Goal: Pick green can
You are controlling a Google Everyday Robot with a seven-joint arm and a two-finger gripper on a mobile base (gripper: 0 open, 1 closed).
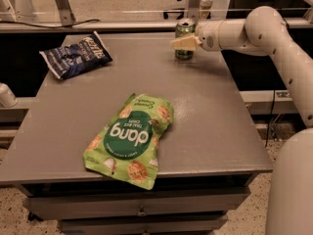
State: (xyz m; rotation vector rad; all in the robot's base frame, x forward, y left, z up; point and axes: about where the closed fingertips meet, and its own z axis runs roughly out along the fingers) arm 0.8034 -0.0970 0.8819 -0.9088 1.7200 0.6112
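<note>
The green can [184, 31] stands upright near the far edge of the grey table [210, 131], right of centre. It is dark green with a silver top rim. My gripper [182, 42] reaches in from the right on the white arm [254, 31]. Its pale tip lies across the front of the can at mid-height and hides part of the can's side. The can's base rests on the table.
A flat bright-green "dang" snack bag [129, 138] lies at the table's front centre. A dark blue chip bag [76, 55] lies at the far left. Metal frame legs and a rail stand behind the table. The robot's white body [291, 185] is at the lower right.
</note>
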